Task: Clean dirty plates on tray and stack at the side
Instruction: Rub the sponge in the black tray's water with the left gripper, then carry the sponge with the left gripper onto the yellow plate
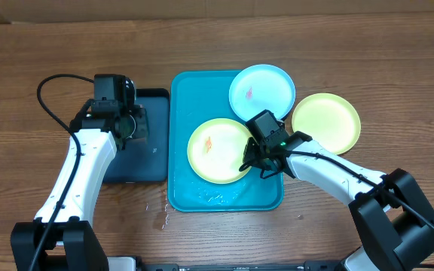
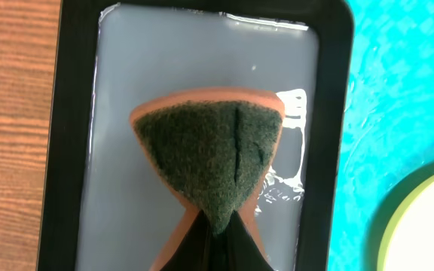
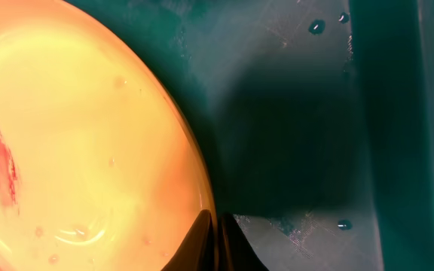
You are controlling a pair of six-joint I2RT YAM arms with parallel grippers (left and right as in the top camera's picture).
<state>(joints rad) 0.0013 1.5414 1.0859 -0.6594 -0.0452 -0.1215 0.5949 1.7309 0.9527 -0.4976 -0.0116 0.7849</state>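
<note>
Overhead: I saw one yellow-green plate on the turquoise tray, right gripper at its rim. Left wrist: left gripper pinched a sponge over the dark tray. Right wrist: jaws pinched that plate's rim.

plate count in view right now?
3. Cyan plate over the tray's far right corner; smeared yellow-green plate inside the tray; other yellow-green plate on the table right of the tray. No stack visible that could hide more.
</note>
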